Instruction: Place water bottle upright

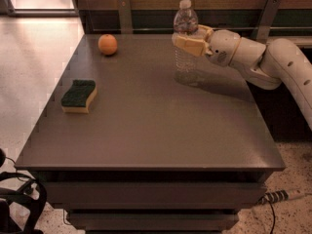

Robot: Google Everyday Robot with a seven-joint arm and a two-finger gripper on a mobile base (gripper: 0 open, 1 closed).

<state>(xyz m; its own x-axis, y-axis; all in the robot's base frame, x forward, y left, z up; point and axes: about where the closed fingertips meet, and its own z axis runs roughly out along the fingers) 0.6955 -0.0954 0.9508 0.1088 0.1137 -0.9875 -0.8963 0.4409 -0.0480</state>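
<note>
The water bottle (185, 62) is clear ribbed plastic with a white cap. It stands upright on the dark table (146, 130), toward the back right. My gripper (189, 39) reaches in from the right and is shut around the bottle's upper part, just below the neck. The bottle's base appears to rest on the tabletop. The label band is hidden behind the fingers.
An orange (107, 44) sits at the back left of the table. A green and yellow sponge (79, 96) lies at the left side. A wall rail and brackets run behind the table. A power strip (282, 195) lies on the floor at the right.
</note>
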